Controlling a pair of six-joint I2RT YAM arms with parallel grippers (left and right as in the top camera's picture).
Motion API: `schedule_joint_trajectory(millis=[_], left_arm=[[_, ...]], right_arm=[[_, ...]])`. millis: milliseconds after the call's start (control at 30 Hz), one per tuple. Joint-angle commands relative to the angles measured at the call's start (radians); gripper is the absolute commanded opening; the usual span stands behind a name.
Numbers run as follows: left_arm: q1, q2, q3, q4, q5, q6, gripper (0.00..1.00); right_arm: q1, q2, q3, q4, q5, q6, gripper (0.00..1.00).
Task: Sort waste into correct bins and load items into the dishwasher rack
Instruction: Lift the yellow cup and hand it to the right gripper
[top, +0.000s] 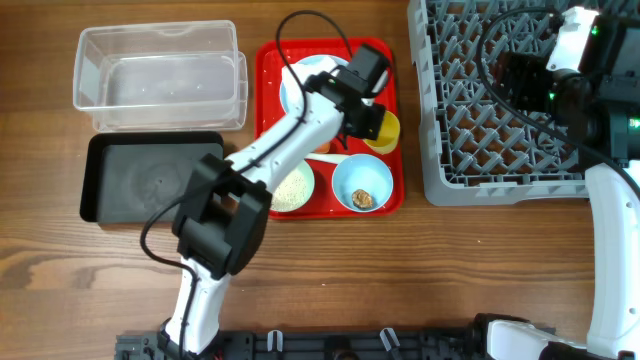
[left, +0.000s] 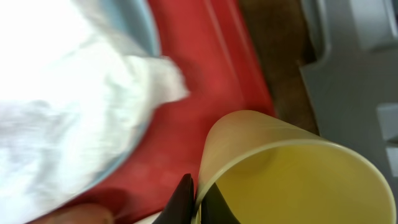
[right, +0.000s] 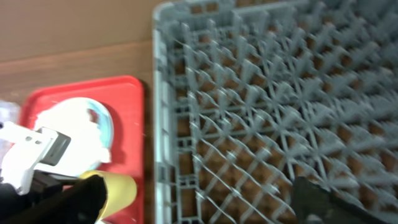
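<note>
Left gripper (left: 199, 202) pinches the cup (left: 298, 180) by its rim, the wall caught between narrow fingers. The cup stands at the right edge of the red tray (top: 268, 80), beside the plate (left: 142, 31). This looks like the loading step. Next comes a straight lift clear of the tray, then a slight drift left and away above it. Right gripper (right: 196, 190) hangs wide and empty over the rack. The left wrist view shows the pinch itself and the napkin (left: 62, 106) on the plate. Overhead hides the pinch under the arm, but shows the pale bowl (top: 293, 188), blue bowl (top: 362, 186), tub (top: 160, 50) and black tray (top: 150, 180) waiting.
</note>
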Motion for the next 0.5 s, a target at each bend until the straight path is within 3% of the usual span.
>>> schedule_joint_trajectory(millis=[0, 100, 167, 200, 233, 333, 467], left_arm=[[0.147, -0.149, 0.043, -0.047, 0.211, -0.017, 0.04], [0.313, -0.233, 0.043, -0.072, 0.568, 0.016, 0.04], [0.382, -0.233, 0.043, -0.03, 0.819, 0.031, 0.04], [0.428, -0.225, 0.043, 0.017, 1.021, 0.064, 0.04], [0.448, -0.219, 0.043, 0.053, 1.112, 0.064, 0.04], [0.462, -0.211, 0.043, 0.11, 1.215, 0.064, 0.04], [0.414, -0.201, 0.043, 0.183, 1.215, 0.064, 0.04]], right_arm=[[-0.039, 0.0, 0.02, 0.106, -0.355, 0.014, 1.0], [-0.052, 0.027, 0.019, 0.176, -0.603, 0.002, 1.0], [-0.051, 0.074, 0.018, 0.185, -0.742, -0.049, 1.0], [-0.052, 0.123, 0.018, 0.184, -0.86, -0.094, 1.0], [-0.051, 0.166, 0.018, 0.195, -0.979, -0.126, 1.0], [-0.044, 0.293, 0.018, 0.302, -1.339, -0.158, 1.0], [-0.006, 0.393, 0.018, 0.362, -1.441, -0.166, 1.0]])
